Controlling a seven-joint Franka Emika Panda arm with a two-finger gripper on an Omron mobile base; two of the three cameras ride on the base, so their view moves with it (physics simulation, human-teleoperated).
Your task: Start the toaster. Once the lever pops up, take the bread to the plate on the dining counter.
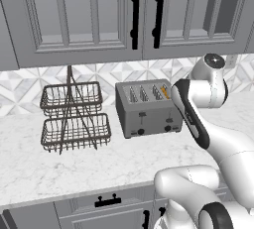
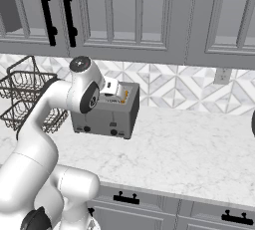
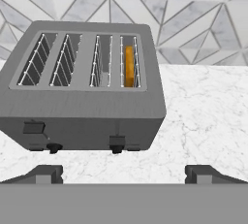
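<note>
The grey four-slot toaster (image 3: pixel 82 111) stands on the marble worktop against the tiled wall, and is also seen as the toaster (image 1: pixel 146 114) and the toaster (image 2: pixel 107 117). The bread (image 3: pixel 129 66), golden-tan, stands on edge deep in its rightmost slot. The lever (image 3: pixel 116 141), the right-hand tab, sits lower on the front than the left tab (image 3: pixel 33 127). My gripper (image 3: pixel 124 174) hangs open in front of and above the toaster, fingertips (image 3: pixel 46 173) wide apart with nothing between them. The plate and the dining counter are out of view.
A two-tier wire basket rack (image 1: pixel 74 116) stands left of the toaster. Grey upper cabinets (image 1: pixel 134 15) hang low overhead. The marble worktop (image 2: pixel 189 144) stretches to the toaster's right, with a wall outlet (image 2: pixel 221 76) above it.
</note>
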